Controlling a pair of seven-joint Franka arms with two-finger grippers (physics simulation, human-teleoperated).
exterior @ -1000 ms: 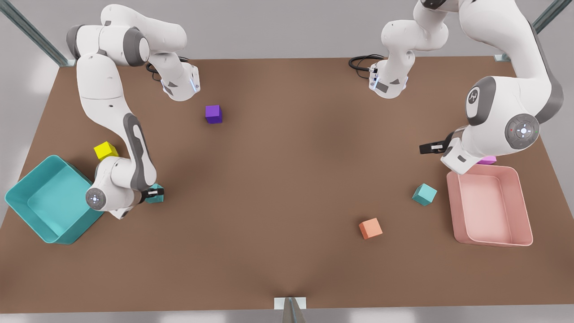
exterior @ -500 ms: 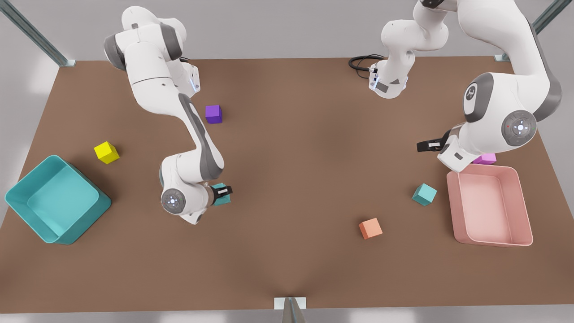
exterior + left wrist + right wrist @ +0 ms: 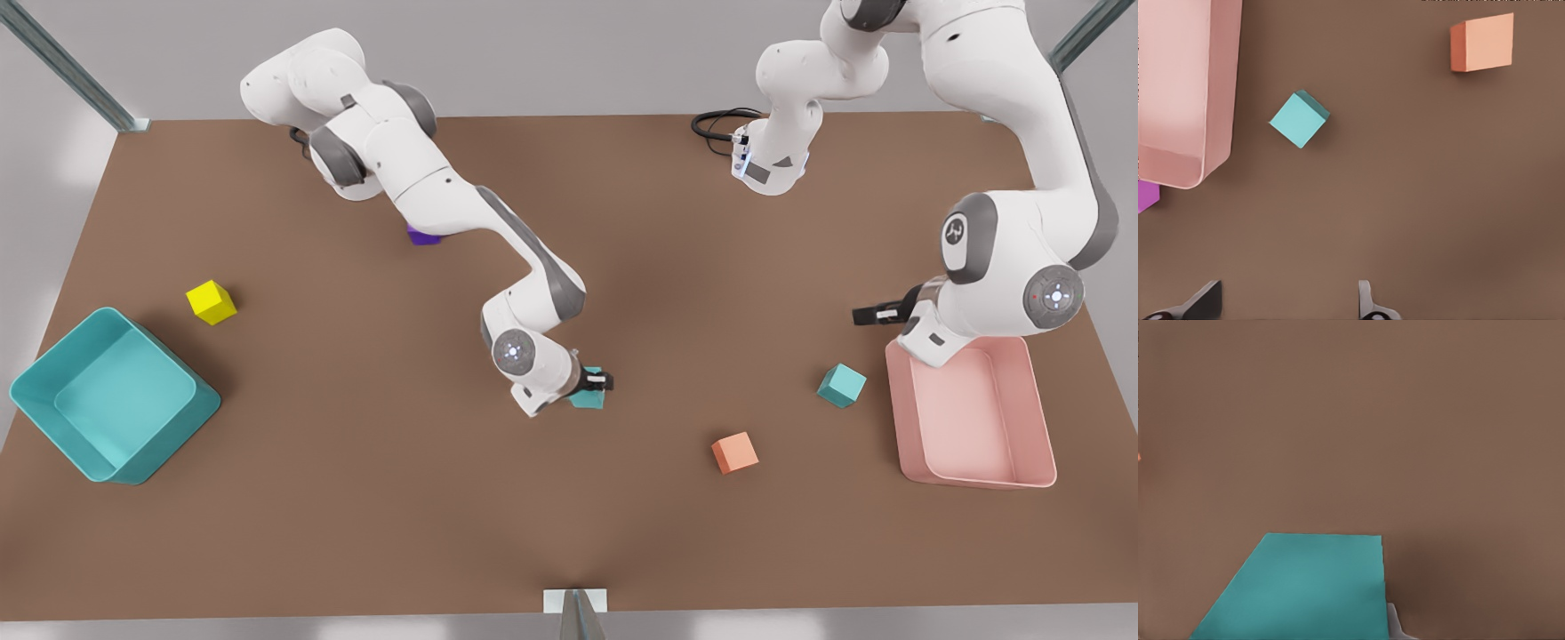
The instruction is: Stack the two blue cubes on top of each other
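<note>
Teal matte cube (image 3: 587, 397) clamped in right gripper (image 3: 597, 380); its twin (image 3: 841, 385) beneath wide-spread left gripper (image 3: 867, 314).

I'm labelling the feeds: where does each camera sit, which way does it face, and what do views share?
Front view: high over the table, looking down; both arms show, left gripper by the pink bin, right gripper gripping the held blue cube.
Left wrist view: looks down past its open fingers at the free blue cube.
Right wrist view: close behind the held blue cube.
Shared by front and left wrist: free blue cube, orange cube, pink bin.
</note>
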